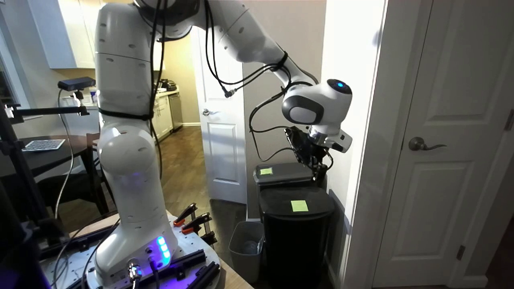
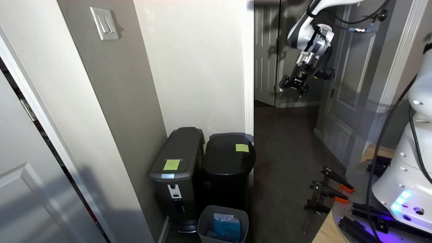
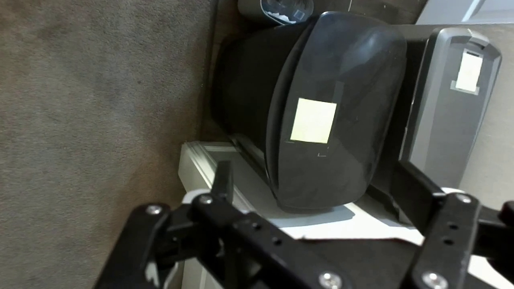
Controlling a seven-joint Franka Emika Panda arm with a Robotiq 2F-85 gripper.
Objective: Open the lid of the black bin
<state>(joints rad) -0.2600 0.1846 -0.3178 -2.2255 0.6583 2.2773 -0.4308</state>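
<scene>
Wrist view puts the lid (image 3: 355,124) straight ahead of the end effector (image 3: 315,174), roughly centred beyond jaws that stand wide apart with nothing between them. The lid's long axis runs upward in that view, nearly square to the line across the jaws, its far end toward the grey waste basket (image 3: 251,10). In an exterior view the end effector hangs clear of the black bin (image 2: 224,189), which stands just beside a second bin (image 2: 189,184); it is higher up and over on the side of the carpet (image 2: 280,168). The lid looks closed. Opening it probably calls for a descent and a swing across to the carpet-side edge. Which edge is hinged I cannot tell.
</scene>
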